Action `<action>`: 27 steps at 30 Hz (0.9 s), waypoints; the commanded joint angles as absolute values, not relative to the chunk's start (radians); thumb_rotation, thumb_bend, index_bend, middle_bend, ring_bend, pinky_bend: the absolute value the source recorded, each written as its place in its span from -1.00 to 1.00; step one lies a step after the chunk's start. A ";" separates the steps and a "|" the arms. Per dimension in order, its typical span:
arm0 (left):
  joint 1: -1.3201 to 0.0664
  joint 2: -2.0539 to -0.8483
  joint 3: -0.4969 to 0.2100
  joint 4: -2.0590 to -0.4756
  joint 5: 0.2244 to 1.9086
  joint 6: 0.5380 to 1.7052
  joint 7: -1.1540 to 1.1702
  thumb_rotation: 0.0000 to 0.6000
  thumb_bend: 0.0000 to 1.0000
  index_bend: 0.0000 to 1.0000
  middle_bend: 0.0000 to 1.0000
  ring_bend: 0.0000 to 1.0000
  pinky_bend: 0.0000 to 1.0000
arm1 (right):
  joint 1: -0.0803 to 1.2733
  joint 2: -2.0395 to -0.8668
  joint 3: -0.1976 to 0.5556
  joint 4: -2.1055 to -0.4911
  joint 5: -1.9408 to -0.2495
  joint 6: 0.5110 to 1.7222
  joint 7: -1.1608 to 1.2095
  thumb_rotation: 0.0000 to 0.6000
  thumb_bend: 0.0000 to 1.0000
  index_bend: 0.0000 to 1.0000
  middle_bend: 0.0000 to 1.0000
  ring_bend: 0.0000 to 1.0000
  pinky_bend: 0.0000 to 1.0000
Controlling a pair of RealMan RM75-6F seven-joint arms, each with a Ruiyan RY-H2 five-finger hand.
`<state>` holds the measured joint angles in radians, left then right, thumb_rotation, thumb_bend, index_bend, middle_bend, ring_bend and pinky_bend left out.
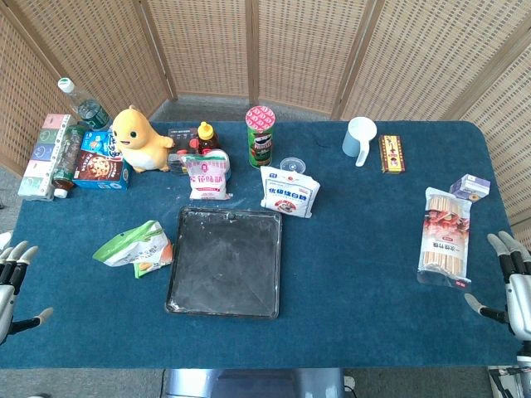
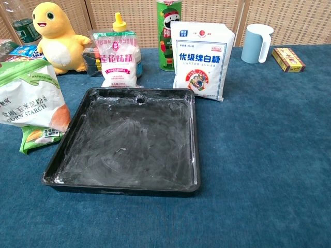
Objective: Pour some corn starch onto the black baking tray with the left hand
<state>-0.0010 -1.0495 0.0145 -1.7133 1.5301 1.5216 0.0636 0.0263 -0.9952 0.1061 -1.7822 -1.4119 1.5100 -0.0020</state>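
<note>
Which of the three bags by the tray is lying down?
The green corn starch bag, left of the tray. The pink-labelled bag and blue-labelled sugar bag stand upright behind it.

A folding screen of woven rattan panels in light wooden frames closes off the back of the scene, its sections set at angles so that it bends around the far side of the bench. The weave is a fine tan lattice, evenly lit, with no strong shadows on it. Between the foot of the screen and the bench's far edge a strip of grey floor shows. The bench is covered from edge to edge with a deep blue, short-piled cloth. Light falls softly and evenly from above. In the chest view the same rattan panels stand behind the bench's far edge.
</note>
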 commanded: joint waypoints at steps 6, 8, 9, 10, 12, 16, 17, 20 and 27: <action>-0.013 -1.061 0.009 -1.693 1.512 1.494 0.048 1.00 -1.00 -1.00 -1.00 -1.00 -0.96 | 0.024 -0.995 0.105 -1.784 -1.412 1.512 -0.001 1.00 -0.90 -1.00 -0.95 -0.85 -0.82; -0.023 -1.079 0.004 -1.664 1.501 1.474 0.008 1.00 -1.00 -1.00 -1.00 -1.00 -0.96 | 0.024 -0.995 0.104 -1.784 -1.414 1.512 -0.001 1.00 -0.90 -1.00 -0.95 -0.85 -0.82; -0.029 -1.088 0.002 -1.650 1.496 1.460 -0.017 1.00 -1.00 -1.00 -1.00 -1.00 -0.96 | 0.025 -0.995 0.104 -1.785 -1.413 1.510 -0.001 1.00 -0.90 -1.00 -0.95 -0.85 -0.82; -0.040 -1.099 -0.002 -1.628 1.488 1.438 -0.061 1.00 -1.00 -1.00 -1.00 -1.00 -0.96 | 0.026 -0.995 0.105 -1.784 -1.412 1.507 -0.001 1.00 -0.90 -1.00 -0.95 -0.85 -0.82; -0.057 -1.121 -0.012 -1.585 1.479 1.411 -0.128 1.00 -1.00 -1.00 -1.00 -1.00 -0.96 | 0.028 -0.994 0.106 -1.783 -1.408 1.503 0.001 1.00 -0.90 -1.00 -0.95 -0.85 -0.82; -0.098 -1.197 -0.029 -1.459 1.463 1.341 -0.286 1.00 -1.00 -1.00 -1.00 -1.00 -0.96 | 0.027 -0.990 0.108 -1.783 -1.406 1.504 0.011 1.00 -0.90 -1.00 -0.95 -0.85 -0.82; -0.104 -1.208 -0.027 -1.441 1.463 1.326 -0.313 1.00 -1.00 -1.00 -1.00 -1.00 -0.96 | 0.026 -0.990 0.108 -1.783 -1.406 1.505 0.012 1.00 -0.90 -1.00 -0.95 -0.85 -0.82; -0.144 -1.272 -0.031 -1.343 1.469 1.259 -0.461 1.00 -1.00 -1.00 -1.00 -1.00 -0.96 | 0.023 -0.986 0.106 -1.784 -1.413 1.511 0.021 1.00 -0.90 -1.00 -0.95 -0.85 -0.82; -0.211 -1.394 -0.044 -1.217 1.493 1.207 -0.582 1.00 -1.00 -1.00 -1.00 -1.00 -0.96 | 0.025 -0.985 0.107 -1.780 -1.407 1.503 0.027 1.00 -0.90 -1.00 -0.95 -0.85 -0.82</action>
<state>-0.1789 -1.3538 -0.0363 -1.2479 1.4860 1.2407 -0.5576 0.0242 -0.9846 0.1069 -1.7805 -1.4075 1.5034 0.0272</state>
